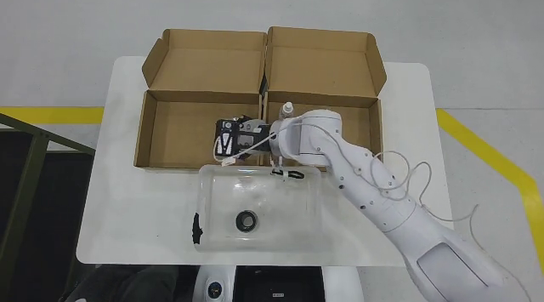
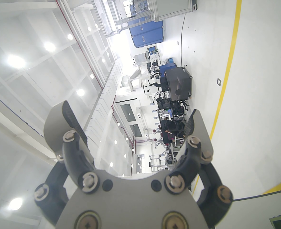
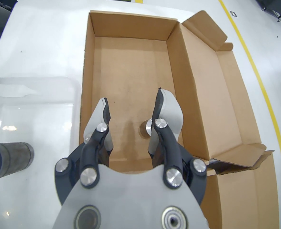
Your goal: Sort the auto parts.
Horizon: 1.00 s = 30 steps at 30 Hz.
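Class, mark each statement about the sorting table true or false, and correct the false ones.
1. The right end effector is over a cardboard box. True.
2. It grips a part. False: it is open and holds nothing.
3. A dark cylinder lies in the clear bin. True.
4. The left end effector is shut. False: it is open and empty.
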Motion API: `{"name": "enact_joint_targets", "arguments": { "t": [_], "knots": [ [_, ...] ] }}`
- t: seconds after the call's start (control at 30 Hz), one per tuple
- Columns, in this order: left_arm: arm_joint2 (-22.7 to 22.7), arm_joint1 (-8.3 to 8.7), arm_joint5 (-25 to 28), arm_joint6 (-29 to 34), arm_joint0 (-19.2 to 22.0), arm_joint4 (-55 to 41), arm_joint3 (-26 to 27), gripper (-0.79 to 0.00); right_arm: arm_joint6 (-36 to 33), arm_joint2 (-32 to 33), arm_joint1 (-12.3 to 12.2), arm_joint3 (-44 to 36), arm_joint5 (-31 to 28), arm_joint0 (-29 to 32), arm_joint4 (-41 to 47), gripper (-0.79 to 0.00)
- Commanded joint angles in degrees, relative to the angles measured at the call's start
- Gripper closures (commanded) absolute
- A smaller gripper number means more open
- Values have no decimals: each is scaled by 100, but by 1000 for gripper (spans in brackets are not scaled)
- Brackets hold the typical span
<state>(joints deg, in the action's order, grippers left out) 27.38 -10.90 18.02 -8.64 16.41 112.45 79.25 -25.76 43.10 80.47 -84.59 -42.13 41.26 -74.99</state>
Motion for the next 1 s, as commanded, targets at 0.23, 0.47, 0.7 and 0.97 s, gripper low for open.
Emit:
{"name": "enact_joint_targets", "arguments": {
  "t": [0.23, 0.47, 0.7, 0.97],
  "knots": [
    [0, 0, 0, 0, 0, 0, 0, -785, -310, 374, -230, -1200, -382, 789, 22, -357],
    [0, 0, 0, 0, 0, 0, 0, -785, -494, 541, -366, -1771, -588, 1283, 15, -357],
    [0, 0, 0, 0, 0, 0, 0, -785, -616, 799, -531, -2262, -884, 1806, -59, -369],
    [0, 0, 0, 0, 0, 0, 0, -785, -695, 1005, -711, -2653, -1136, 2440, -301, -372]
  ]
}}
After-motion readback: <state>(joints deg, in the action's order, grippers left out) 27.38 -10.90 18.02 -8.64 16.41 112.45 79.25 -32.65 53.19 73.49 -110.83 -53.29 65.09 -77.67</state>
